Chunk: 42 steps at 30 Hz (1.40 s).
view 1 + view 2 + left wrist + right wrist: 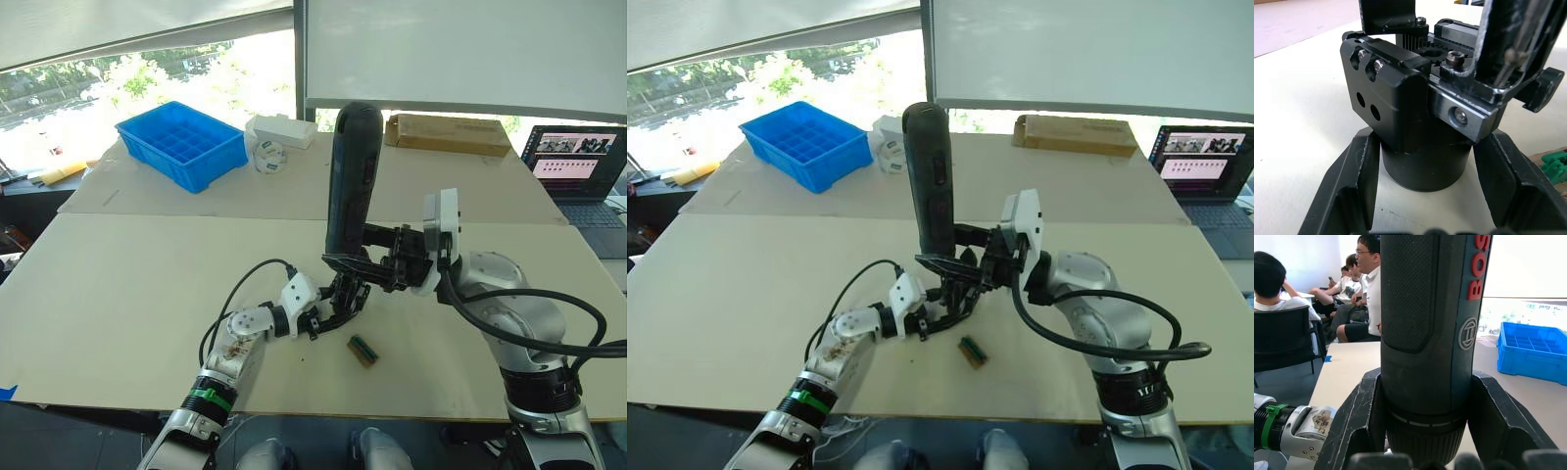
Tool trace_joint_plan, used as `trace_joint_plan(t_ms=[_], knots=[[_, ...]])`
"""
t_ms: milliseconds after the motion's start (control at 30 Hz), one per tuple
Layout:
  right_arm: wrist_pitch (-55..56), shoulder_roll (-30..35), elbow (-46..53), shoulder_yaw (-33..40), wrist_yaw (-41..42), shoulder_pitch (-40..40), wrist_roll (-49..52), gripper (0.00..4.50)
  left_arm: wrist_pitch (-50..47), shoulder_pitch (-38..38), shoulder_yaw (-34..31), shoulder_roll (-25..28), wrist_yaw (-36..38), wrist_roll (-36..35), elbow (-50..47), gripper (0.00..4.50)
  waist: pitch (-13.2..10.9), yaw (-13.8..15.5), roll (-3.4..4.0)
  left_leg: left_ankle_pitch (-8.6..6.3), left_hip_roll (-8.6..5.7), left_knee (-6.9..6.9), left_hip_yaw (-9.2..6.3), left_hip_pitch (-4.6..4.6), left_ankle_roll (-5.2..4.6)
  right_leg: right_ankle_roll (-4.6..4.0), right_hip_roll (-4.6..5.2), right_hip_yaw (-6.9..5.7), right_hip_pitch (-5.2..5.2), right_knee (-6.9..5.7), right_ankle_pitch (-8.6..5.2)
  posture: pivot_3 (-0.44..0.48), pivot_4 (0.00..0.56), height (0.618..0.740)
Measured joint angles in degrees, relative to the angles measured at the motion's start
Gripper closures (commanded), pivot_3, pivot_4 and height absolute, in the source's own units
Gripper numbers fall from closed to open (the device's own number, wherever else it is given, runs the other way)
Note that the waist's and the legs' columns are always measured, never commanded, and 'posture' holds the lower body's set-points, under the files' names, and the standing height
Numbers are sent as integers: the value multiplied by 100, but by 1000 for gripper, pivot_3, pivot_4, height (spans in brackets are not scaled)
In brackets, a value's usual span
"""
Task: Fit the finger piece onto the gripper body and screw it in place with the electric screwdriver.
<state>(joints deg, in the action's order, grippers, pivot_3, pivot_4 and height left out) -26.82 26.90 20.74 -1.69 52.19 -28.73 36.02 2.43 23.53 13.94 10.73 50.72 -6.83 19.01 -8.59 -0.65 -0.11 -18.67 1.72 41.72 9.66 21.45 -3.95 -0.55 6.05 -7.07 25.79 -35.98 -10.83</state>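
Left eye view: one electric screwdriver (351,181) stands nearly upright over the middle of the pale table (127,294), its butt leaning slightly toward 1 o'clock. The right gripper (364,262) reaches in from 3 o'clock and has its two black fingers clamped on the tool's lower barrel. Directly below the tool's tip sits one gripper body (343,297), and the left gripper (328,313) comes at it from 8 o'clock, fingers closed around its base. One small green-and-brown block (362,351) lies on the table just beside the gripper body, at 5 o'clock from it. At the far side, toward 11 o'clock, are one blue tray (182,144) with many compartments and one white box (281,130); at 1 o'clock lies one cardboard box (448,133), and at 3 o'clock one open laptop (575,166).

Left wrist view: the two fingers (1347,186) press against either side of the gripper body's round base (1425,164), pinning it upright on the table. The black block above the base shows several screw heads and two empty holes. I cannot tell whether the finger piece is seated on it.

Right wrist view: both fingers (1359,416) hug the screwdriver's collar, one on each side. Behind it, several people (1364,289) sit at chairs.
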Motion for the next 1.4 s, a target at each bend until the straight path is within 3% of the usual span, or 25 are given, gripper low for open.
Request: trace_joint_plan(t_ms=[1033, 1400], knots=[[300, -287, -79, -403, -664, 121, -564, 2589, -6, 44, -3, 7, -9, 2, 176, 2226, 36, -2, -9, -3, 11, -8, -17, -61, -1, -2, 16, -3, -66, 10, -3, 0, 150, 740], [664, -287, 12, -671, -742, 413, -819, 2589, -115, 46, 8, 9, -10, 20, 224, 2226, 132, 2, -53, -5, 15, -33, -18, -82, 0, -8, 47, -3, -77, 20, -7, 0, 150, 740]])
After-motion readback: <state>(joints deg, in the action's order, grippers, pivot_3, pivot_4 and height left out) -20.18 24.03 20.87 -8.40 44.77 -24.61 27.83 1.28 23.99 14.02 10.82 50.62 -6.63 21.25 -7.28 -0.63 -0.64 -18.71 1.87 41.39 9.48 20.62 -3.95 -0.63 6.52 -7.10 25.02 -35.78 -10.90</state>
